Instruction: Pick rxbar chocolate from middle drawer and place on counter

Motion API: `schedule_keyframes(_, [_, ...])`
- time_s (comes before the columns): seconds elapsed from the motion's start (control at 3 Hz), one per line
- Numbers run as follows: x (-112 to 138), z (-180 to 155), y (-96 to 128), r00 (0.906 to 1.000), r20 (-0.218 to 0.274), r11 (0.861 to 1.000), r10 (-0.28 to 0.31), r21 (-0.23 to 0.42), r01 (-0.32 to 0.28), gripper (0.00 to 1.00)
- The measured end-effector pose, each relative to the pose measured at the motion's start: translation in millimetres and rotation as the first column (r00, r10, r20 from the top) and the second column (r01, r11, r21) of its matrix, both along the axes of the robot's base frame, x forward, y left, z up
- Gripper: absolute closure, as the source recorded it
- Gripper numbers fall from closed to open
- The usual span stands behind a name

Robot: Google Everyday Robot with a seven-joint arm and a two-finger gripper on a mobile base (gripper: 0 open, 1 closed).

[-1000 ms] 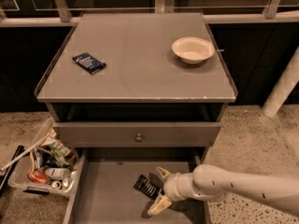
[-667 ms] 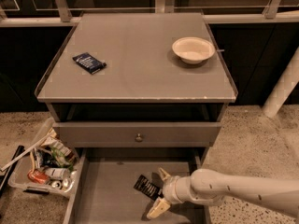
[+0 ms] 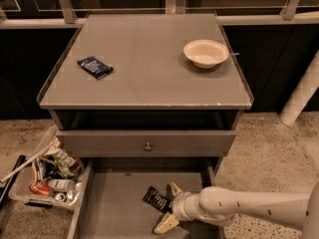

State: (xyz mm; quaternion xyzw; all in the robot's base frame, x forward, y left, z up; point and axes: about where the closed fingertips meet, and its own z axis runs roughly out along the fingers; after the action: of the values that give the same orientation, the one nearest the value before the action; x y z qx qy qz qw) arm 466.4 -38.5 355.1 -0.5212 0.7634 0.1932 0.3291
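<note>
So, my gripper (image 3: pixel 166 207) is down inside the wide shallow grey middle drawer (image 3: pixel 112 210), which is pulled out below the closed grey drawer front with a round metal knob (image 3: pixel 148 146). My two cream fingers (image 3: pixel 167 224) are spread wide. The rxbar chocolate (image 3: pixel 156 199), a small flat bar in a black wrapper with pale stripes, lies tilted on the drawer floor with its right end sitting in the gap between them. I can't tell if either finger is actually touching it, and that end is partly hidden behind my wrist. The lettering is too small to read.

My white arm (image 3: pixel 249 205) comes in from the right and gets cut off at the frame edge. The near end of the drawer is cut off at the bottom too.

Up top, the big flat grey desk (image 3: pixel 144 83) has a dark blue packet (image 3: pixel 94 67) near its left side and a cream round bowl (image 3: pixel 206 53) far right, well apart. The slot under the desk top is too dark to see into. A clear plastic bin (image 3: pixel 42 176) of jumbled stuff sits on the floor at left.
</note>
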Motion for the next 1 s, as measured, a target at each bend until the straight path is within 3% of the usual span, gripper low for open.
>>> schedule_keyframes(0.33, [5.5,-16.5,-0.4,0.9987,0.015,0.999,-0.049,-0.009,0.049,0.0])
schedule_keyframes(0.67, [5.5,-16.8,-0.4,0.9987,0.015,0.999,-0.049,-0.008,0.049,0.0])
schedule_keyframes(1.0, [5.5,-16.8,-0.4,0.9987,0.015,0.999,-0.049,-0.008,0.049,0.19])
